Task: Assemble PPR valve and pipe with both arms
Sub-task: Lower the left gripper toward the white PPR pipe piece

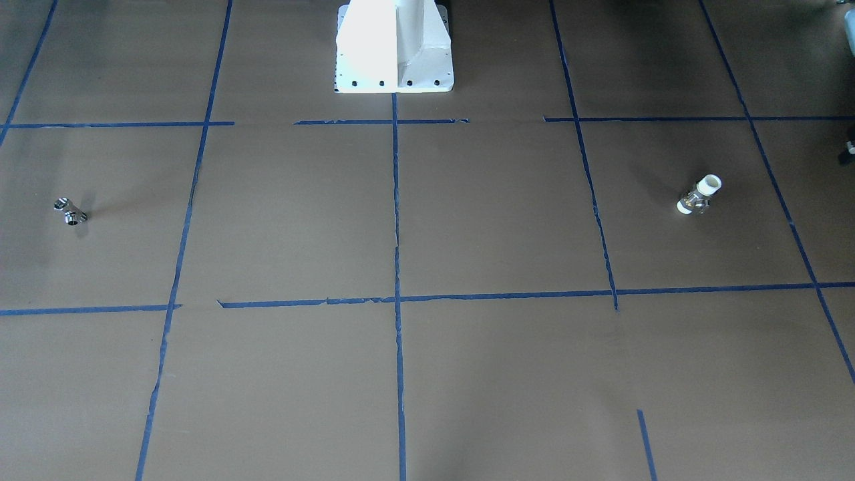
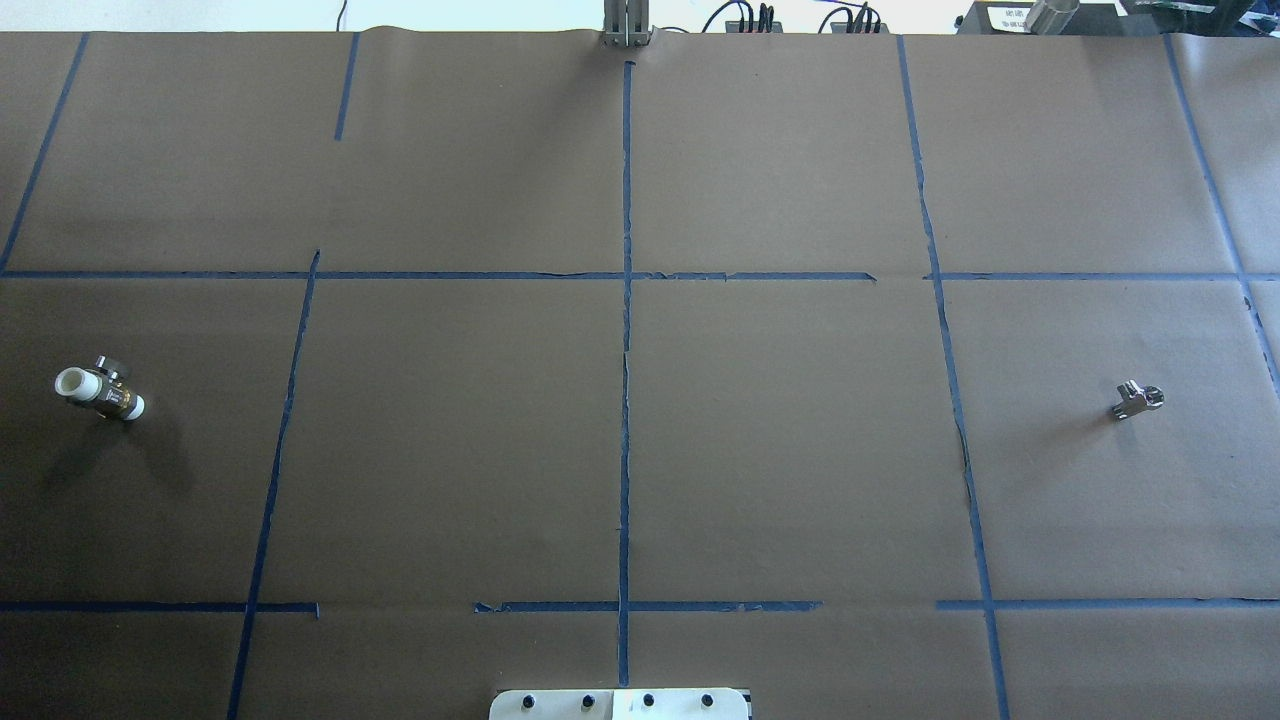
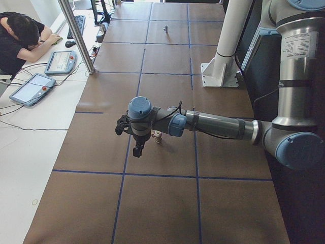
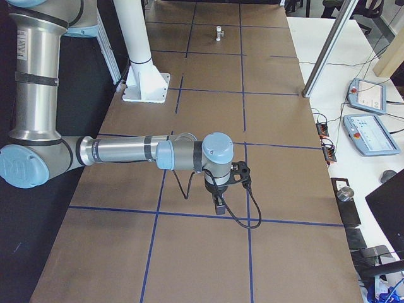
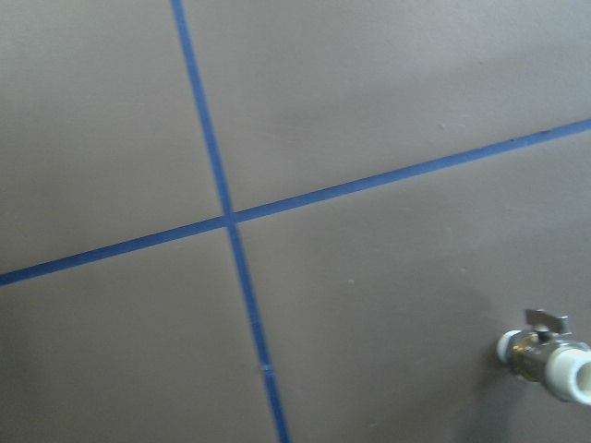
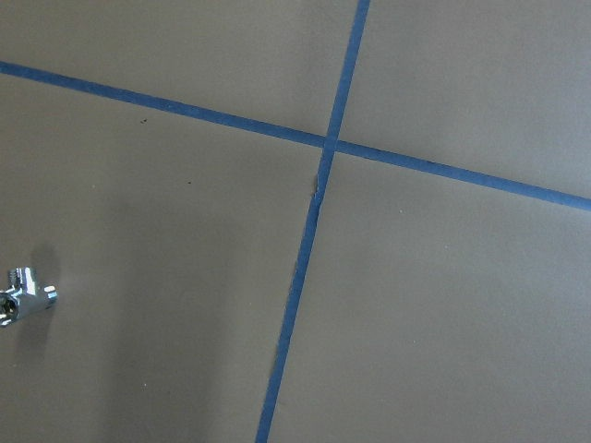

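Observation:
The PPR valve, a metal body with white pipe ends and a small handle, lies on the brown table at my left; it also shows in the front view and the left wrist view. A small chrome fitting lies at my right, also in the front view and the right wrist view. My left gripper hangs above the table just beside the valve. My right gripper hangs high over the table. I cannot tell whether either is open or shut.
The white pedestal stands at the table's robot side. Blue tape lines divide the brown paper into squares. An operator sits at a side desk with tablets; a metal post stands at the table edge.

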Controlling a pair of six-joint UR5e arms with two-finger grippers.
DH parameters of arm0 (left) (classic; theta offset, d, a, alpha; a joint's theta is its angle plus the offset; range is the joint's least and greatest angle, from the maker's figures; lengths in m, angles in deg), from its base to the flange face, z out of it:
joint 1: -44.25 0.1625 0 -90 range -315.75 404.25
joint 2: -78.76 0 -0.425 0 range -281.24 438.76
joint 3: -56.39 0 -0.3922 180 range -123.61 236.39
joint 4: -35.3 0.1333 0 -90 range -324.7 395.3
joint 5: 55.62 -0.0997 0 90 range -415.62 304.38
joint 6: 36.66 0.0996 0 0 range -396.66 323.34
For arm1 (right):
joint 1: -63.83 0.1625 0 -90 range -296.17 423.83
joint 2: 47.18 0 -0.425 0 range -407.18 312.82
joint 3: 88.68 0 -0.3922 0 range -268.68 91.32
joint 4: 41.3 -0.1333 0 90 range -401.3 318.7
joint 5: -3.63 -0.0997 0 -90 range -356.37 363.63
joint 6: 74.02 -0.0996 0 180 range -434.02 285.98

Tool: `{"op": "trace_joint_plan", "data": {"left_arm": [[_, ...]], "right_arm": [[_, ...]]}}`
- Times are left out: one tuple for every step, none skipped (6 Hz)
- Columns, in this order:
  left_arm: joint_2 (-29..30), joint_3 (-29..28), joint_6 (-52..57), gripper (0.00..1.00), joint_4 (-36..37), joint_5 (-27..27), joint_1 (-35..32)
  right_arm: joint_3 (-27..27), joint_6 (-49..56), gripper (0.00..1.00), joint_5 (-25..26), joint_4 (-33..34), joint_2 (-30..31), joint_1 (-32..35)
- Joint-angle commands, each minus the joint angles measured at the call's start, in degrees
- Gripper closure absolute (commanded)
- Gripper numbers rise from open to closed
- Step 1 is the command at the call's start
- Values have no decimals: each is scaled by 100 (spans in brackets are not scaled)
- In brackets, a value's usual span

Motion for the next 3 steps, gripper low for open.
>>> {"op": "trace_joint_plan", "data": {"left_arm": [[-226,77,-1803,0,-1257,-54,868],[-236,129,-2700,0,-1682,-446,1317],[-245,147,-3222,0,-1895,-955,1774]], "right_arm": [[15,-12,0,-7,-1,-6,-4],[15,-12,0,-7,8,-6,-4],[15,-12,0,-16,8,-6,-4]]}}
